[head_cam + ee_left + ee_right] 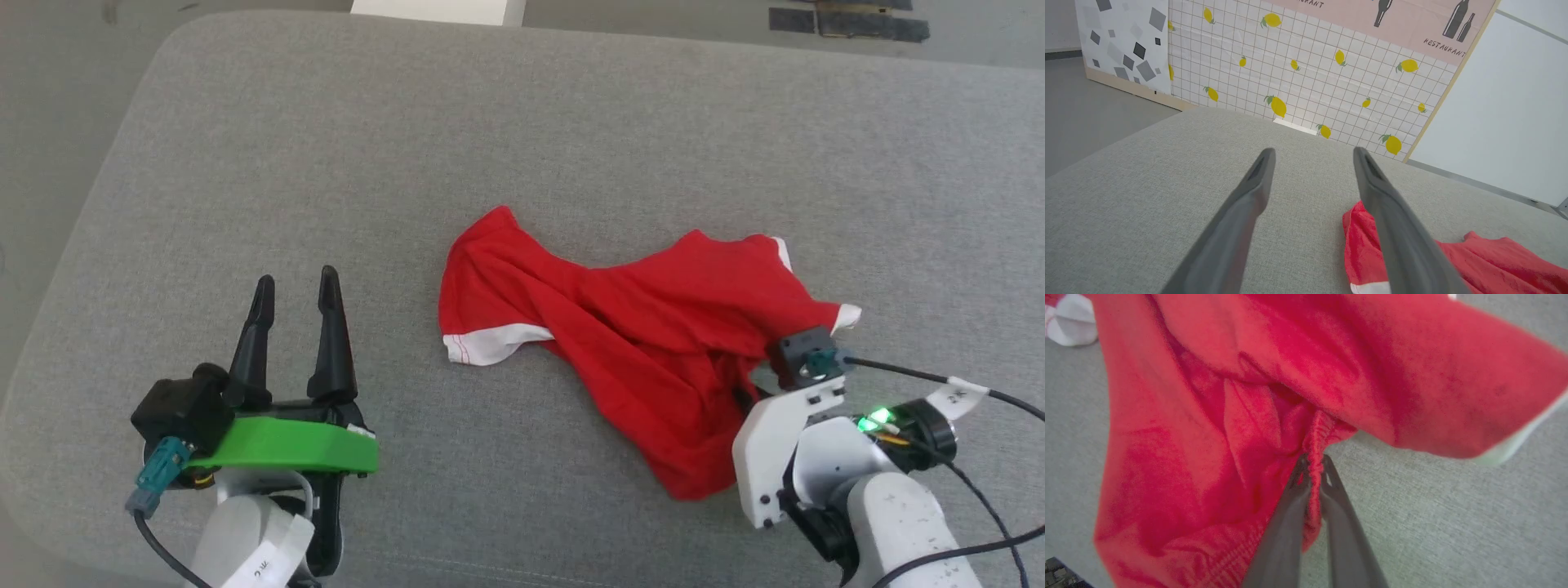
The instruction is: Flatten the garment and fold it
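The grey upholstered cushion (326, 147) is carrying the whole job. The garment (637, 343) is lying crumpled just right of its middle, twisted through the centre, with one white-trimmed corner pointing left and another white band peeking out at the far right.

I'd judge that the flattening step is only just starting: one edge is being gripped, nothing is being spread yet, and no fold is begun. To my eye the next move is calling for a pull toward the near right to draw the twist out, with the other arm taking the left white-trimmed corner.

The left claw (295, 282) is hovering over the cushion with its fingers wide apart and empty, well left of the cloth. The right claw (1312, 467) is pinching a gathered red edge on the garment's near-right side, its fingers almost meeting with fabric bunched between them.
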Tool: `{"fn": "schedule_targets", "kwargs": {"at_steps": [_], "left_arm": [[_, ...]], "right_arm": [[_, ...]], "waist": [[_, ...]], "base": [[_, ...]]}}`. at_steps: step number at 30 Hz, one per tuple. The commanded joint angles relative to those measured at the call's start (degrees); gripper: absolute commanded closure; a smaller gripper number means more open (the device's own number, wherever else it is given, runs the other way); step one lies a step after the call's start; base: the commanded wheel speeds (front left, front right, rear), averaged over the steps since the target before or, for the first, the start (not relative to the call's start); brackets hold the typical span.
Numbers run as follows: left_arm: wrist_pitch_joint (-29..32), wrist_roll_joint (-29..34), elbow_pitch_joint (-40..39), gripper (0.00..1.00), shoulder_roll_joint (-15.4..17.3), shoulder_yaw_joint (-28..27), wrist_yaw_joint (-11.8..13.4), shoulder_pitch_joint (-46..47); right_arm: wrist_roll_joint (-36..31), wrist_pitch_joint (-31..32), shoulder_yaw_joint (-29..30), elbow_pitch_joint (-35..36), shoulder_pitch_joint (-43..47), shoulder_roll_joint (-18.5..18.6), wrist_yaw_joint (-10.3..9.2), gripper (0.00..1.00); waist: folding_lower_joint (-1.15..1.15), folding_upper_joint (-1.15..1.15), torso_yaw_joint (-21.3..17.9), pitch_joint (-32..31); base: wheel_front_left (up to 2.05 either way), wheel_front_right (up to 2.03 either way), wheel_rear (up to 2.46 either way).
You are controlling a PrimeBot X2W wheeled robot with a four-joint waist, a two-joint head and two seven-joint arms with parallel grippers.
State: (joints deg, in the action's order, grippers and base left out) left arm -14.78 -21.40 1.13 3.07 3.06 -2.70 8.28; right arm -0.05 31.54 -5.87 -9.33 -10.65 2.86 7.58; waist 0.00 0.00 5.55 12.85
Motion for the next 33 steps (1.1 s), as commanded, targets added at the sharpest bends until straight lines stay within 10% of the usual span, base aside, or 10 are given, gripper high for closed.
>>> {"fn": "schedule_targets", "kwargs": {"at_steps": [1,20,33], "left_arm": [[-0.21,-1.0,-0.07,0.0,-0.18,0.13,0.34,0.43],[-0.21,-0.38,0.83,0.0,-0.19,-0.68,0.34,0.32],[-0.21,-0.13,0.7,0.0,-0.19,1.7,-0.01,4.84]], "right_arm": [[-0.16,-1.06,0.45,1.17,-0.68,0.01,-0.09,1.0],[4.43,1.9,6.18,31.62,1.11,0.81,-0.09,1.0],[0.74,-3.26,12.88,4.52,-15.88,8.0,-0.09,1.0]], "waist": [[0.0,0.0,0.38,0.39],[0.0,0.0,-2.21,-1.83],[0.0,0.0,2.6,4.95]], "base": [[0.0,0.0,0.0],[0.0,0.0,0.0],[0.0,0.0,0.0]]}}
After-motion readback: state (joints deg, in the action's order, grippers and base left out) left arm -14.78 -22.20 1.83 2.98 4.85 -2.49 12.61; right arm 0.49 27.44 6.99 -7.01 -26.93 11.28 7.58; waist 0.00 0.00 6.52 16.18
